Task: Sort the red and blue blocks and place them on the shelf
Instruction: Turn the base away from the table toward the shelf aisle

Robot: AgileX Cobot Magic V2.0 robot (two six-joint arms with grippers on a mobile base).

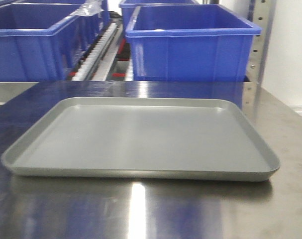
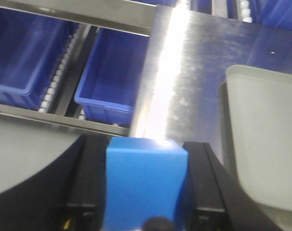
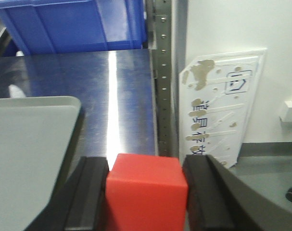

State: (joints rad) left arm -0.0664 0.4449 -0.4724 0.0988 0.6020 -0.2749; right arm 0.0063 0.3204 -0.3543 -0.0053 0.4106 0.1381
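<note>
REMOTE CONSOLE: Both wrist cameras show me a loaded arm. The left gripper (image 2: 146, 154) is clamped on the small mid-blue cube (image 2: 145, 187), its two black fingers (image 2: 90, 183) pressed flat against the cube's opposite sides. Past the cube lies the flat steel-topped table (image 2: 203, 57), streaked with glare. Beyond the table's edge I see the brushed-steel shelf (image 2: 64, 120), with its white roller tracks (image 2: 57, 82) and large blue plastic bins (image 2: 109, 77).

The right gripper (image 3: 146, 163) is closed the same way on the small bright red cube (image 3: 146, 192), gripped squarely between its black fingers. It is over the table, just off the rounded corner of the shallow grey plastic tray (image 3: 30, 144). To the right of that cube I see a perforated steel upright (image 3: 162, 72) and a white lettered placard (image 3: 222, 106) tilted against the pale wall.

From the front camera, the tray lies flat on the table. Two of the blue bins stand on the shelf directly behind it, with a roller track running between them.
</note>
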